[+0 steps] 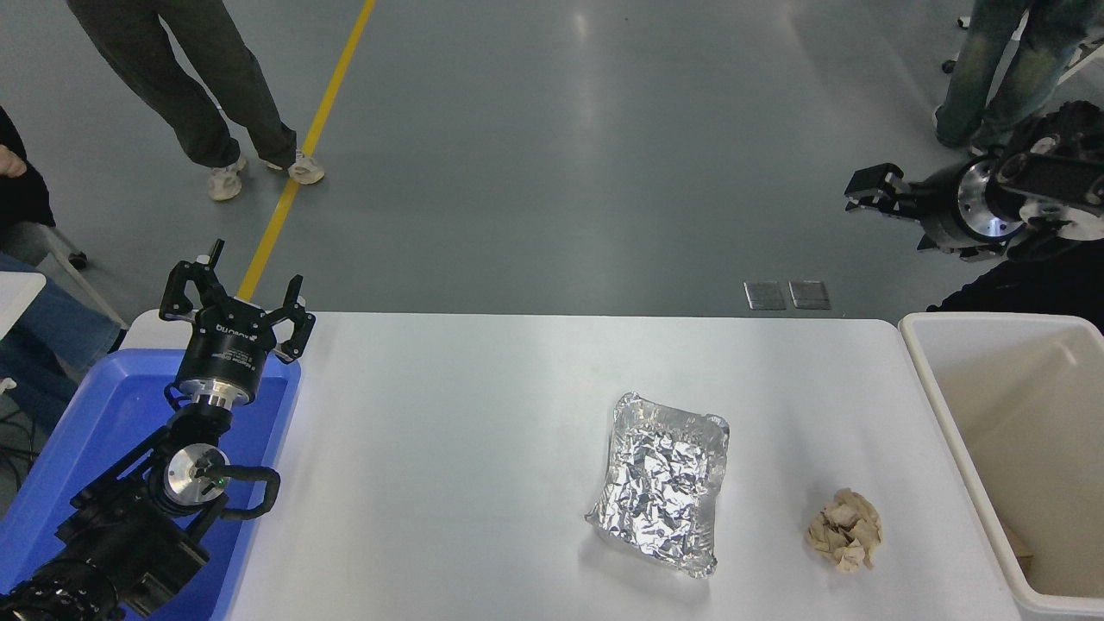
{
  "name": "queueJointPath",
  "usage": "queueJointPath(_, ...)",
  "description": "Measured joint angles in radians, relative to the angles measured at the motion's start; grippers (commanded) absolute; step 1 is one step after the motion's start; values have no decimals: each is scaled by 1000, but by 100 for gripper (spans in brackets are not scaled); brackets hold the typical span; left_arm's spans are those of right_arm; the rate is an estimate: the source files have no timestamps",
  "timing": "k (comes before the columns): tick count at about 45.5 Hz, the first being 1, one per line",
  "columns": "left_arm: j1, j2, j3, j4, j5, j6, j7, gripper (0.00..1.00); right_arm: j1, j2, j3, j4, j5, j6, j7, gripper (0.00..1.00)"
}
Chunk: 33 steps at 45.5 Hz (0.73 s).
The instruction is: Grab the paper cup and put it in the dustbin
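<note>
The paper cup is not visible anywhere in the head view. The dustbin [927,379], a large off-white bin, stands against the table's right end, and only its pale inner walls and floor show. My right gripper [862,197] hangs high above the floor beyond the table's far right corner, pointing left. It is open with nothing between its fingers. My left gripper [237,297] is parked open over the blue tray [103,405] at the lower left.
A crumpled foil tray [664,479] lies right of the table's centre, with a tan paper ball [845,539] closer to the dustbin. A bit of brown scrap [1018,543] shows inside the dustbin. People's legs stand on the floor at the top left and top right.
</note>
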Motion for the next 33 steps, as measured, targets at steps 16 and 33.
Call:
queueJointPath(16, 1, 0, -1, 0, 0, 2, 0, 98, 307, -13, -119, 303, -6, 235, -2, 100)
queueJointPath(33, 2, 0, -1, 1, 0, 2, -2, 98, 567, -65, -180, 530, -34, 337, -3, 100)
